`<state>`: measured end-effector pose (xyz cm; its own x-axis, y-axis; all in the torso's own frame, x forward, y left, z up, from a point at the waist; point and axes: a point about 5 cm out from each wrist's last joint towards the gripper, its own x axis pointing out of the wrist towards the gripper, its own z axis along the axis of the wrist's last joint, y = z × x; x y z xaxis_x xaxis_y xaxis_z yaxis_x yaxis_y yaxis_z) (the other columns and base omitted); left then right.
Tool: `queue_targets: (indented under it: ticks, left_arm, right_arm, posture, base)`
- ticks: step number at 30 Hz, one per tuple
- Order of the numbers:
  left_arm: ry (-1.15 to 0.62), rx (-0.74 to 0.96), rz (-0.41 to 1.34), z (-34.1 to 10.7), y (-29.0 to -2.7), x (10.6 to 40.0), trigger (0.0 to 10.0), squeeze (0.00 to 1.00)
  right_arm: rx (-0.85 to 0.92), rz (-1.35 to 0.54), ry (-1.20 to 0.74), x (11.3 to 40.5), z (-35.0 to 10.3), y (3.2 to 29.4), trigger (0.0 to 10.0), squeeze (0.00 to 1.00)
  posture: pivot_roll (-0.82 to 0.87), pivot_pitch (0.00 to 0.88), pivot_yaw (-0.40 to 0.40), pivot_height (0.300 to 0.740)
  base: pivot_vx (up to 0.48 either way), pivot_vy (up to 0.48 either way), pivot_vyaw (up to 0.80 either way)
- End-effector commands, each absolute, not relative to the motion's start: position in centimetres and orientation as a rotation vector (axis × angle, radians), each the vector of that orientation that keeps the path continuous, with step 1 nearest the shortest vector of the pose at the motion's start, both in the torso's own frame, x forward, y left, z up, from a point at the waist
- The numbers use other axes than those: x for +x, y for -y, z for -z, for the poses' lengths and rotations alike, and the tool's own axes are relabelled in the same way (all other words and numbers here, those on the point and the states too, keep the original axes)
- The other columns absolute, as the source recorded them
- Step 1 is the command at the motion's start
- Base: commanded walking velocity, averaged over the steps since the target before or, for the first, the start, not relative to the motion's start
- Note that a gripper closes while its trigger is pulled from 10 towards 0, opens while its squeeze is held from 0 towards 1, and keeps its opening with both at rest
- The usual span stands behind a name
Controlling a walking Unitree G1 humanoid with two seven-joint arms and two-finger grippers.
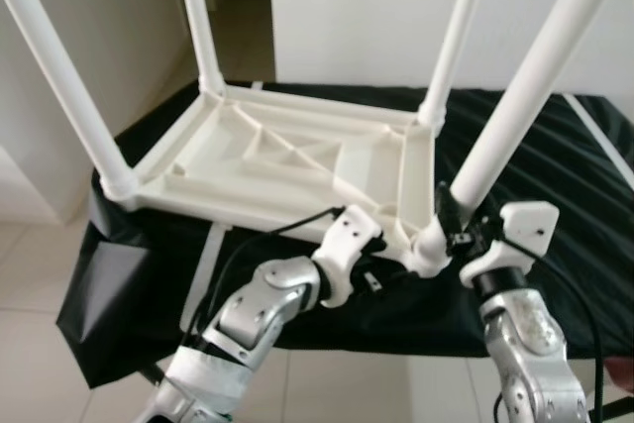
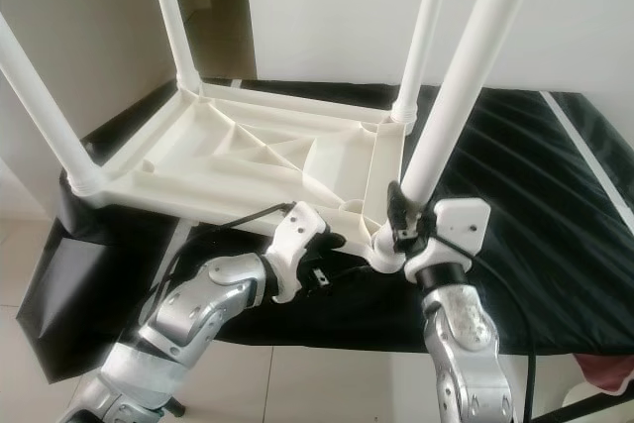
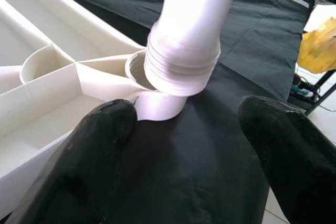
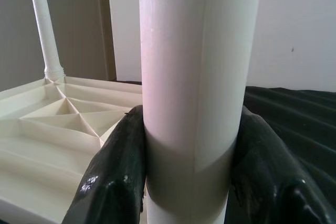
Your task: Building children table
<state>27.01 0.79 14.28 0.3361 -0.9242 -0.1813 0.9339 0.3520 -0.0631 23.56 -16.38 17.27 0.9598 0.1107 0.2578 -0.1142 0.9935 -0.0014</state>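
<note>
White kids' tabletop (image 1: 287, 160) is lying upside down on black cloth (image 1: 555, 175). Right gripper (image 4: 189, 177) is clamping the fourth leg (image 1: 525, 96) at tabletop's near corner socket (image 3: 157, 103); threads (image 3: 181, 69) aren't seated. L gripper (image 3: 184, 145), fingers spread, is waiting beside socket. Next: screw leg in, probably.
</note>
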Motion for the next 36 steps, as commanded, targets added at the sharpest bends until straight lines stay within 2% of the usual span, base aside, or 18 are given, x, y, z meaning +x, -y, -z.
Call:
queue_targets:
  ticks: [1,23,36]
  left_arm:
    - [-0.195,0.047,1.315,-14.6,-0.6,26.4,10.0,0.0]
    - [-0.2,0.04,1.299,-15.7,-0.4,26.5,10.0,0.0]
    - [-0.202,0.038,1.294,-15.8,-0.5,26.5,10.0,0.0]
  right_arm:
    - [0.0,-0.125,0.179,23.5,-15.7,16.2,10.0,0.0]
    - [0.017,-0.125,0.172,26.2,-15.8,16.3,10.0,0.0]
    - [0.01,-0.109,0.174,25.2,-15.4,16.6,10.0,0.0]
  posture:
    - [0.01,0.0,-0.037,0.74]
    - [0.02,0.0,-0.023,0.74]
    - [0.01,0.0,-0.022,0.74]
  base:
    - [0.0,0.0,0.0]
    - [0.0,0.0,0.0]
    - [0.0,0.0,0.0]
